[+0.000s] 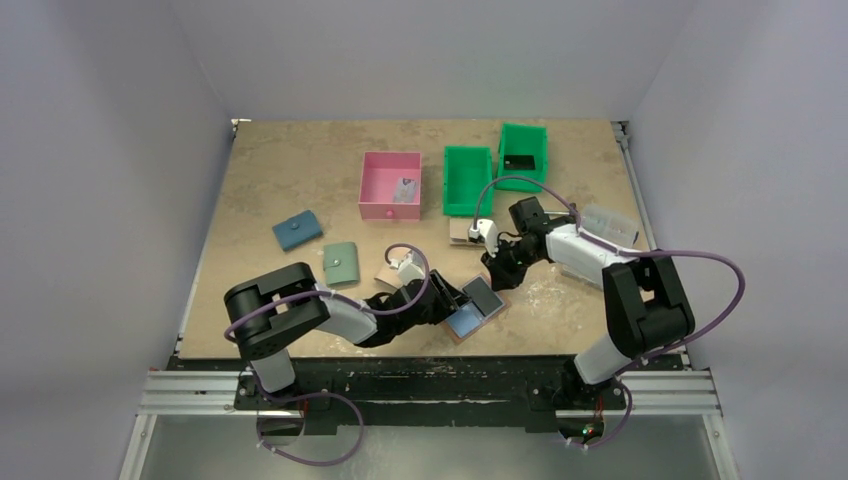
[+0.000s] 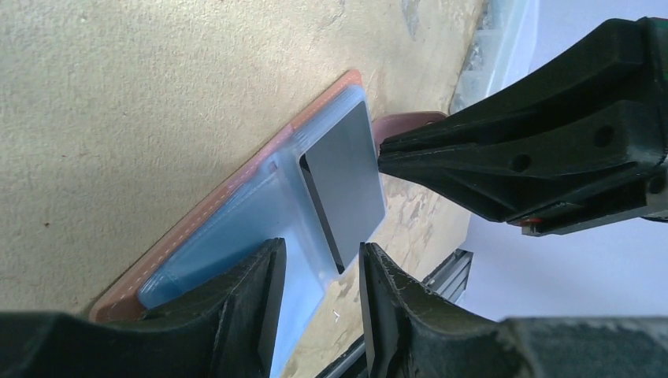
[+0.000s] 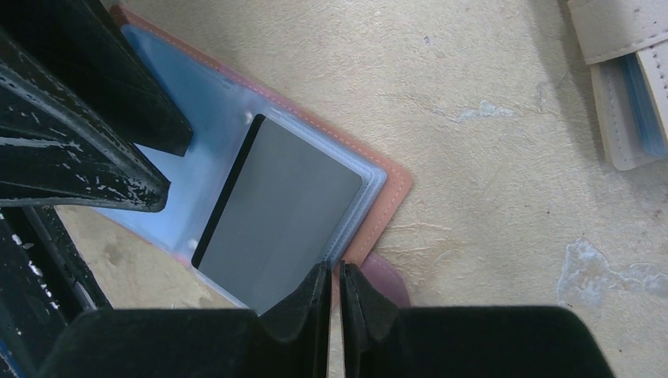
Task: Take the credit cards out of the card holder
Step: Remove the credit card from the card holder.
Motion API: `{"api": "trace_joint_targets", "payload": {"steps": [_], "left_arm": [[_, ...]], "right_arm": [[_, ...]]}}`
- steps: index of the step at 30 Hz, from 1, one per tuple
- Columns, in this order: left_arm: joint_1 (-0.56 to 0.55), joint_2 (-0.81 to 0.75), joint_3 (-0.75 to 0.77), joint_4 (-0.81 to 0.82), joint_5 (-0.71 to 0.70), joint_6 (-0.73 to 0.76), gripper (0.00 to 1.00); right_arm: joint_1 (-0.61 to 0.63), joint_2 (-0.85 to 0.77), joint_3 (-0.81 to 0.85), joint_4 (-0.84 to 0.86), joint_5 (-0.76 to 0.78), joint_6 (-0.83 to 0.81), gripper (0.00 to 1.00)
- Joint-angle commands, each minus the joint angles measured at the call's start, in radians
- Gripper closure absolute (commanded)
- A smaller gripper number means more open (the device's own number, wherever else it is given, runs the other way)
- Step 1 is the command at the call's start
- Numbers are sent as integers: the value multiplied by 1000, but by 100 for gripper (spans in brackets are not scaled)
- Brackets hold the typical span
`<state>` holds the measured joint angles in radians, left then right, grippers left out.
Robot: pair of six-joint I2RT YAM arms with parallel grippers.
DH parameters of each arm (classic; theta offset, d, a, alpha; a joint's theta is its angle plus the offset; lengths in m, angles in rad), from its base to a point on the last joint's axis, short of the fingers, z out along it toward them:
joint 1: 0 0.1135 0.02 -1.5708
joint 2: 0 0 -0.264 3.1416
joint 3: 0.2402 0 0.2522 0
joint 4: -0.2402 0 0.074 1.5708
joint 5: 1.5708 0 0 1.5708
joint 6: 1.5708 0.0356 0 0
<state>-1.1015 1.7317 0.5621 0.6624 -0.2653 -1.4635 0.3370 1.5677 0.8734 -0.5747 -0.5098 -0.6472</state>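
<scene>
The card holder (image 1: pixel 462 327) lies open near the table's front edge, terracotta border (image 3: pixel 391 183) around a light blue lining (image 2: pixel 236 236). A grey credit card (image 1: pixel 482 295) with a black edge sits in its clear sleeve (image 3: pixel 283 209) (image 2: pixel 346 181). My left gripper (image 1: pixel 455 300) (image 2: pixel 319 256) is open over the holder's near side, one finger on the blue lining and the card's corner showing in the gap. My right gripper (image 1: pixel 497 280) (image 3: pixel 332 272) is shut to a thin slit, its tips at the holder's edge beside the card and the snap tab (image 3: pixel 387 282).
A pink box (image 1: pixel 390 185) and two green bins (image 1: pixel 467 180) (image 1: pixel 522 150) stand at the back. A blue wallet (image 1: pixel 297 231) and a sage green wallet (image 1: pixel 341 262) lie at the left. Beige wallets (image 3: pixel 622 87) lie behind the two grippers.
</scene>
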Motion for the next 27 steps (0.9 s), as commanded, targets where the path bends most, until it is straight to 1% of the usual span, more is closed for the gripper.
{"api": "trace_joint_targets", "payload": {"steps": [1, 9, 17, 23, 27], "left_arm": [[-6, 14, 35, 7, -23, -31, 58], [-4, 36, 58, -6, -16, -43, 58], [-4, 64, 82, -58, -9, -100, 58], [-2, 77, 82, -47, -9, -124, 58], [1, 78, 77, -50, -16, -139, 61]], "right_arm": [[12, 12, 42, 10, 13, 13, 84], [22, 33, 50, -6, 2, 12, 85], [29, 51, 61, -31, -27, 5, 87], [48, 69, 70, -54, -47, -4, 89], [63, 83, 79, -80, -75, -24, 91]]}}
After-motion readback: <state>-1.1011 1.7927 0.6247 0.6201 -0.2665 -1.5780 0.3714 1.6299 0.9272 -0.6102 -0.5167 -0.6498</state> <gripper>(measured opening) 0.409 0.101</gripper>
